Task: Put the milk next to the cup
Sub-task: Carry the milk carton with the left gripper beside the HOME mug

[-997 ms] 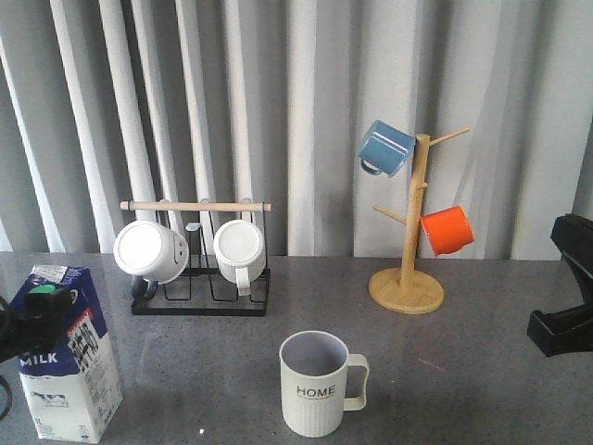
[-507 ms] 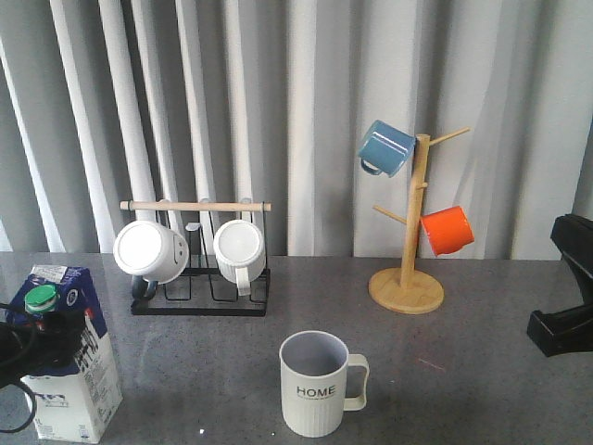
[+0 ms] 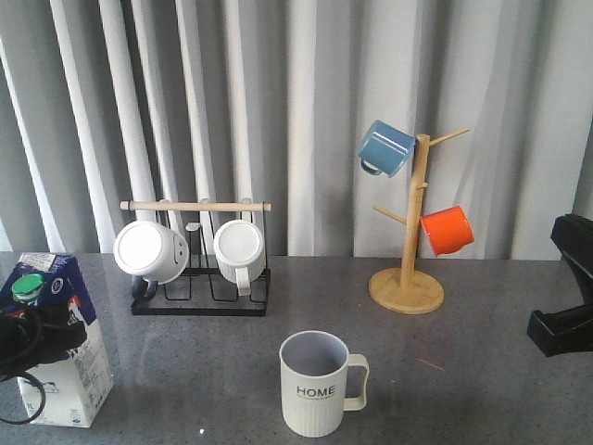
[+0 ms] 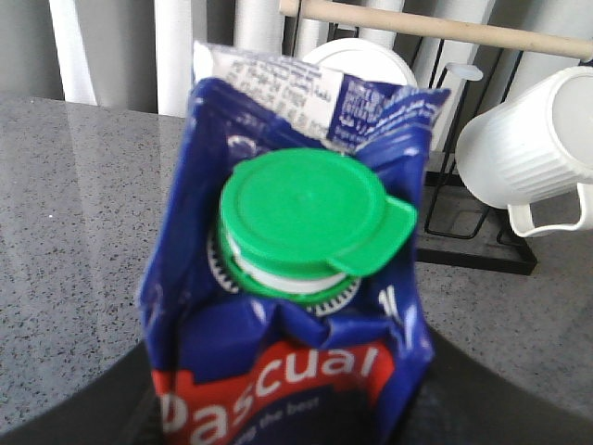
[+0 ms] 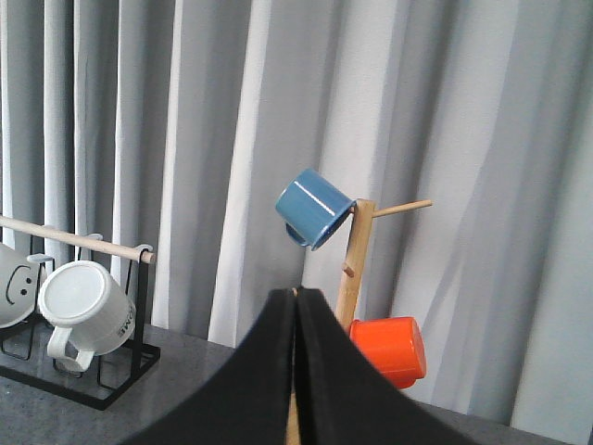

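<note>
The milk (image 3: 76, 382) is a blue-and-white carton with a green cap, standing tilted at the table's far left front. My left gripper (image 3: 32, 338) is shut on its upper part. In the left wrist view the milk (image 4: 278, 324) fills the frame, its blue sides creased inward between my left gripper's (image 4: 287, 413) dark fingers. The cup (image 3: 315, 385), a cream ribbed mug marked "HOME", stands at the front centre, well right of the milk. My right gripper (image 3: 563, 320) is shut and empty at the right edge; the right wrist view shows its fingers (image 5: 296, 301) pressed together.
A black wire rack (image 3: 199, 283) with a wooden bar holds two white mugs at the back left. A wooden mug tree (image 3: 408, 278) at the back right carries a blue mug (image 3: 384, 148) and an orange mug (image 3: 447, 230). Grey curtains hang behind.
The milk has shifted left and tilted to the left in my left gripper's hold. The cup and the right arm have not moved.
</note>
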### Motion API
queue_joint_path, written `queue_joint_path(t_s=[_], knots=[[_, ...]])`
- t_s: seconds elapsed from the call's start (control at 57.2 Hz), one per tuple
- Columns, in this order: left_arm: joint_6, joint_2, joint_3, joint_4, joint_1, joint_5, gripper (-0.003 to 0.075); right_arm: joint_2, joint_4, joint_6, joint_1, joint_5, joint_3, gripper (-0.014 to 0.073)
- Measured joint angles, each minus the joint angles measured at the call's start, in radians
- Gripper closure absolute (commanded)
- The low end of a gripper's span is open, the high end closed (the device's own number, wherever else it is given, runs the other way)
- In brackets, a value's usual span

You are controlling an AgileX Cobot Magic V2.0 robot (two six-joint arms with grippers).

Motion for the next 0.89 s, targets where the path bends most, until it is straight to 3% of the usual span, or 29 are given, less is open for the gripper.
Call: queue_joint_path(t_s=[0.42,0.595,0.717,0.892], knots=[[0.000,-0.008,0.000,0.000,-0.001,0.006,0.0649,0.000,0.000,0.000,0.000,0.000,0.000,0.0602],[0.035,-0.096,0.000,-0.044,-0.053,0.012,0.0647,0.000,0.000,0.000,0.000,0.000,0.000,0.0602],[0.235,-0.186,0.000,-0.248,-0.112,-0.003,0.0647,0.000,0.000,0.000,0.000,0.000,0.000,0.0602],[0.736,-0.262,-0.006,-0.780,-0.240,-0.123,0.0647,0.000,0.000,0.000,0.000,0.000,0.000,0.0602]])
